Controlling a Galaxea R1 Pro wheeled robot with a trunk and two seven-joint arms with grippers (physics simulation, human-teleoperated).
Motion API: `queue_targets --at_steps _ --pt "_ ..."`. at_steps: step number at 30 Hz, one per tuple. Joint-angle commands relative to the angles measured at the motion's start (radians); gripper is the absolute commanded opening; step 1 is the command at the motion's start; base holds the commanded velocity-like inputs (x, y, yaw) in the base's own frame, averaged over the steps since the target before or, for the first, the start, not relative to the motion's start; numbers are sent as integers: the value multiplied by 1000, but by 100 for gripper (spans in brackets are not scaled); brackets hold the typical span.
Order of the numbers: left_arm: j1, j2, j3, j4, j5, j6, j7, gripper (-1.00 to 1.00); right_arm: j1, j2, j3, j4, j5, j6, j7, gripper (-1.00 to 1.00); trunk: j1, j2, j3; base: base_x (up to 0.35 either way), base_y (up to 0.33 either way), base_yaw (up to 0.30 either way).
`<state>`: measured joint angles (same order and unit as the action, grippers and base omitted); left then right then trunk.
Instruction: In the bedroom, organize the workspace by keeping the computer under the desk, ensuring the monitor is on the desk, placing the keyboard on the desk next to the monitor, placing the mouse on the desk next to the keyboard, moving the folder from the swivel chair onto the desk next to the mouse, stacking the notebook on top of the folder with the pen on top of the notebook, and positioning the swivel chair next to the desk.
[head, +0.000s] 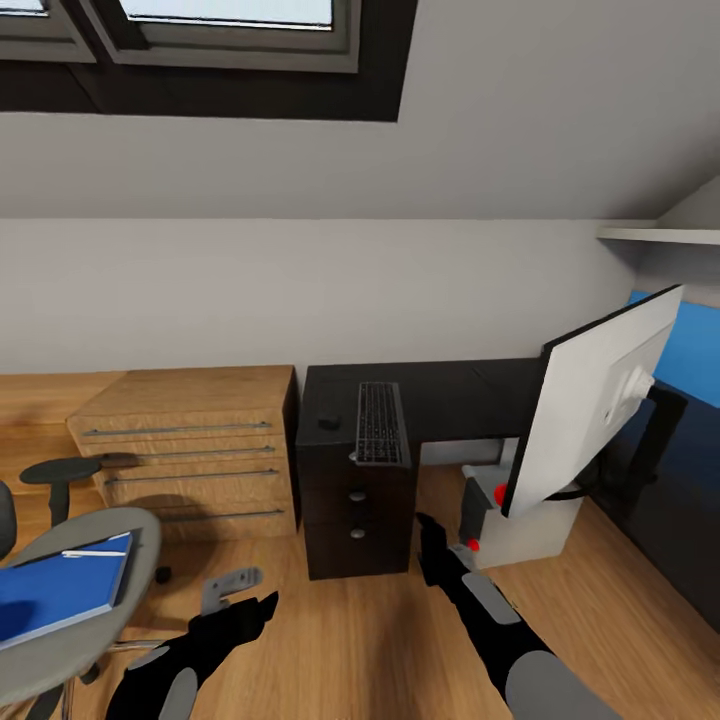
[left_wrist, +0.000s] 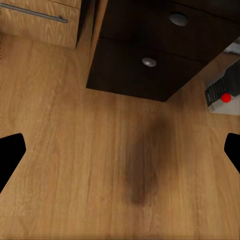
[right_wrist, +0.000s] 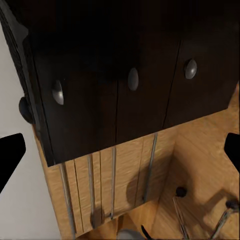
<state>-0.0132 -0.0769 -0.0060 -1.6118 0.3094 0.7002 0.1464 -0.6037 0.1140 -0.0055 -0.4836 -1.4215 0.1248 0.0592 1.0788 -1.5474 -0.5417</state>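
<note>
At the far left stands one swivel chair (head: 60, 620), its grey seat holding one bright blue folder (head: 62, 588) lying flat, with one thin whitish pen (head: 95, 553) resting across the folder's far edge. Just beyond the chair sits one low light-wood cabinet (head: 195, 450) with four long metal handles.

Beside the cabinet is one black drawer unit (head: 357, 520) with round knobs, forming the near end of the desk (head: 460, 395). On this black top lie one small dark mouse (head: 328, 421) and, just to its right, one slim dark keyboard (head: 380, 423), placed lengthwise with its near end reaching the top's front edge.

To the right, one wide monitor (head: 590, 395) shows its white back and leans at a tilt. Below it, on the wood floor, one light grey computer (head: 520, 520) sits partly hidden.

Two black arms reach forward low over the floor. The left gripper (head: 240, 605) has its fingers spread and holds nothing. The right gripper (head: 432, 545) points toward the drawer unit, fingers likewise spread and empty.
</note>
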Motion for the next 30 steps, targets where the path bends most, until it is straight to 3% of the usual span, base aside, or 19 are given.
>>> queue_targets --at_steps 1,3,4,7,8,9,10,12,13,16,17,19,22,28,29,30 --pt "-1 0 -1 -1 10 3 10 100 -1 0 0 10 12 2 3 100 0 -1 -1 -28 -20 0" --pt "-1 0 -2 0 9 2 10 100 -1 1 0 27 52 0 2 100 0 -1 -1 -20 -14 0" --pt "-1 0 -2 2 9 2 10 100 -1 2 0 42 97 -9 2 100 0 -1 -1 -12 -8 0" --pt "-1 0 -3 11 9 1 10 100 -1 4 2 72 174 -43 2 100 0 -1 -1 -7 -5 0" --pt "-1 -1 -4 23 9 0 10 100 0 5 6 104 232 -85 1 100 0 -1 -1 -4 -3 0" --pt "-1 -1 -4 30 9 0 11 100 0 6 9 125 264 -113 1 100 0 -1 -1 -3 -2 0" --pt "-1 -1 -4 47 8 -2 11 100 0 11 17 174 334 -181 1 100 0 -1 -1 -2 -1 0" --pt "-1 -1 -4 69 8 -4 12 100 1 17 25 226 410 -261 2 100 0 -1 -1 -1 -1 0" --pt "-1 -1 -5 102 7 -10 15 100 1 22 31 276 486 -350 2 100 -4 6 2 0 0 0" --pt "-1 -2 -6 164 3 -33 17 100 1 28 36 343 594 -480 2 100 -15 27 12 0 0 0" --pt "-1 -2 -7 209 -2 -61 17 100 2 31 38 386 656 -559 2 100 -19 34 15 0 0 0" --pt "-1 -3 -9 285 -12 -117 17 100 7 33 39 442 735 -660 2 100 -27 48 21 0 0 0" --pt "-1 -4 -11 400 -24 -197 16 100 33 31 39 480 805 -761 1 100 -38 69 30 0 0 0" --pt "-1 -3 -31 618 -52 -337 16 100 101 28 39 500 845 -819 -1 100 -61 111 49 0 0 0" --pt "-1 -2 -38 695 -69 -397 16 100 126 28 39 502 852 -827 0 100 -65 118 52 0 0 0" --pt "-1 0 -46 826 -102 -528 16 100 186 27 40 504 859 -835 0 100 -69 125 55 0 0 0"
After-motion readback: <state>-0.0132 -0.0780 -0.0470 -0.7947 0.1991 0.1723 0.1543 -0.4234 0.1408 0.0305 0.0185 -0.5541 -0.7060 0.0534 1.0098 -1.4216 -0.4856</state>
